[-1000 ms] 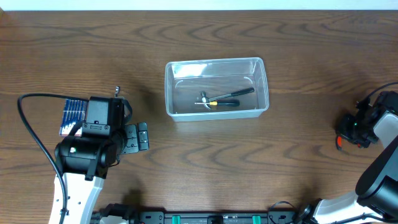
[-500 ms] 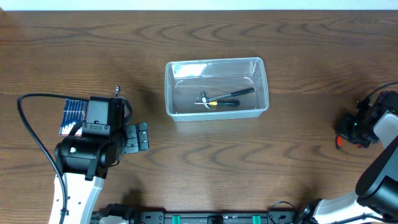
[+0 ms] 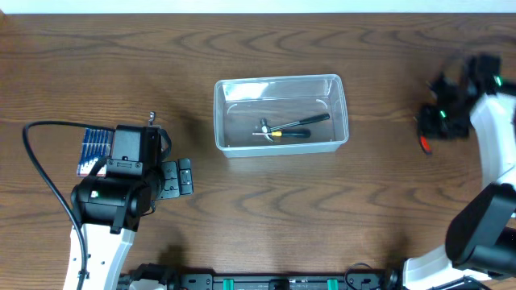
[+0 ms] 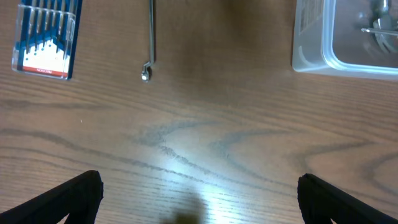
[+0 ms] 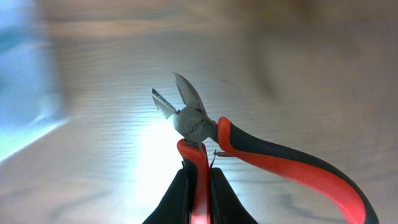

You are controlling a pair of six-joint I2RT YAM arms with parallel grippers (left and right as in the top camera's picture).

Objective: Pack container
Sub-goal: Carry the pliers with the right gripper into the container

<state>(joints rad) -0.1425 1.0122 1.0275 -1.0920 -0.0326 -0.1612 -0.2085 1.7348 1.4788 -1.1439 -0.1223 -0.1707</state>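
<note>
Right gripper (image 5: 198, 182) is clamped on one red handle of a pair of cutters (image 5: 193, 121), lifted off the table (image 3: 266, 217) near its right edge. Only that one handle is pinched. The other handle hangs free to the lower right in the wrist view, and the cutting tips are parted and point away from the fingers. Left gripper (image 4: 199, 202) hangs spread wide over bare wood with nothing between its fingers.

The container (image 3: 278, 80) sits at the middle of the table, well apart from the right gripper and towards the robot's left of it. Its mouth faces up and its long axis runs side to side across the table. A few small tools (image 3: 290, 126) already lie on its floor.

The step in hand looks like carrying the cutters to the container. With a single-handle hold the tool could swing or slip, so a smooth, level carry is wise. It would help to turn the cutters along the container's long axis and come down inside the walls. Letting go low, beside the tools already there, should keep the drop quiet.
</note>
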